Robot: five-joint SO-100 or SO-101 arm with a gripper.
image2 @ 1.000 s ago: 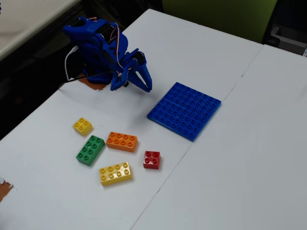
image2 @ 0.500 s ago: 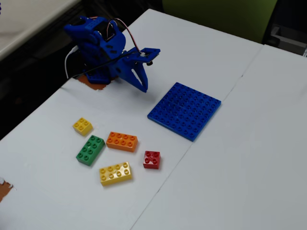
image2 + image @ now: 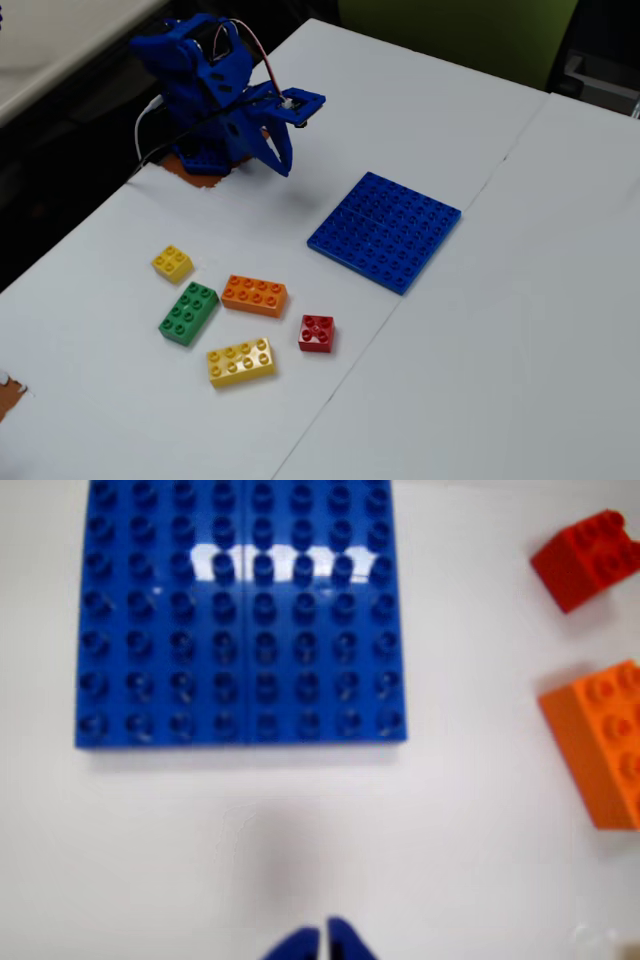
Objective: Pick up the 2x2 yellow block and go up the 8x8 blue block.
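The table [image 3: 480, 330] is a smooth, matte white surface.

The 8x8 blue block [image 3: 385, 230] is a flat, glossy, square baseplate covered in a regular stud grid. In the fixed view it lies ahead of the gripper [image 3: 283, 160] and to its right; in the wrist view it fills the upper left, directly beyond the fingertips.

The gripper hangs above the table near the arm's base, carrying nothing. In the wrist view the two blue tips at the bottom edge sit together, with only a hairline gap between them.

Loose bricks — hard moulded plastic, studded on top — lie in a cluster to the gripper's lower left in the fixed view: a long yellow brick [image 3: 241, 361], an orange brick [image 3: 255, 295], a green brick [image 3: 188, 313] and a red brick [image 3: 316, 333].

The 2x2 yellow block [image 3: 172, 263] is square, so it has no long axis to align with. It sits at the far-left edge of the cluster, just beside the green brick and well apart from the gripper. The coming reach therefore runs away from the baseplate — the block is outside the wrist view.
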